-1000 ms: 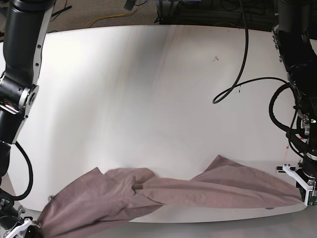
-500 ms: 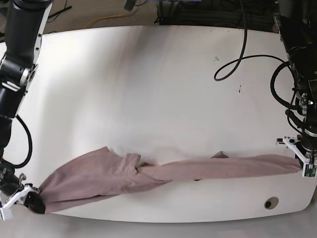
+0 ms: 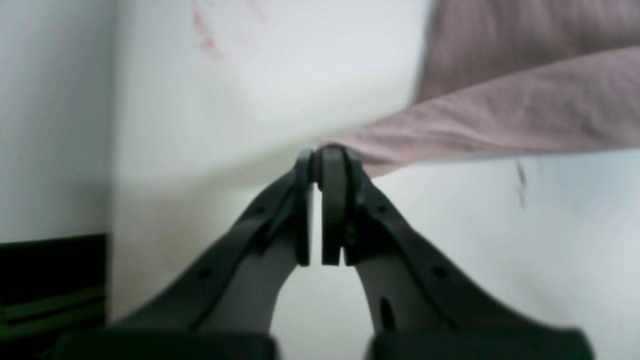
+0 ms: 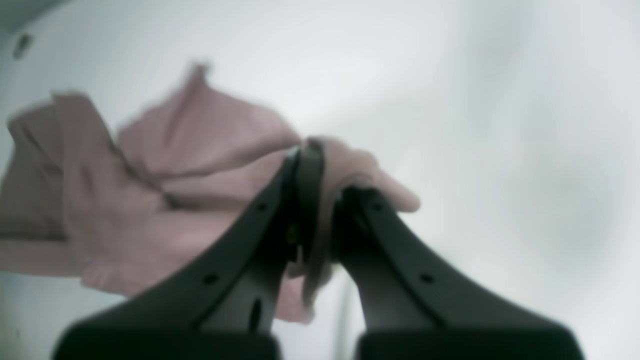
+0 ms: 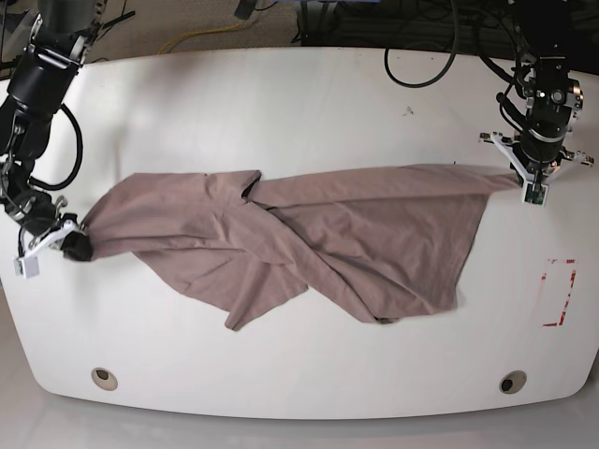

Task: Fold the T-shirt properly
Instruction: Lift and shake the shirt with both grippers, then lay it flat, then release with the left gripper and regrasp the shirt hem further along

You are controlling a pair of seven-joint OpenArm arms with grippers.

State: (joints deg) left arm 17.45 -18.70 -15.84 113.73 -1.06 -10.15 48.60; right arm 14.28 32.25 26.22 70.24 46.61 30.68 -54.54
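The mauve-brown T-shirt (image 5: 309, 234) lies stretched and twisted across the middle of the white table (image 5: 281, 103). My left gripper (image 5: 526, 183) is shut on the shirt's right corner; in the left wrist view (image 3: 320, 165) the cloth (image 3: 500, 115) runs off to the right from the closed tips. My right gripper (image 5: 67, 241) is shut on the shirt's left corner; in the right wrist view (image 4: 320, 170) bunched cloth (image 4: 150, 200) wraps around the fingers. Both corners are held well above the table. The shirt's lower part lies crumpled with a fold crossing the middle.
A red rectangle mark (image 5: 558, 292) is on the table at the right. Two round holes (image 5: 105, 378) (image 5: 511, 383) sit near the front edge. Black cables (image 5: 440, 37) hang at the back right.
Both grippers have pulled the shirt from the front edge toward the table's middle and back. The shirt has spread out wider, and more of it lies on the table.
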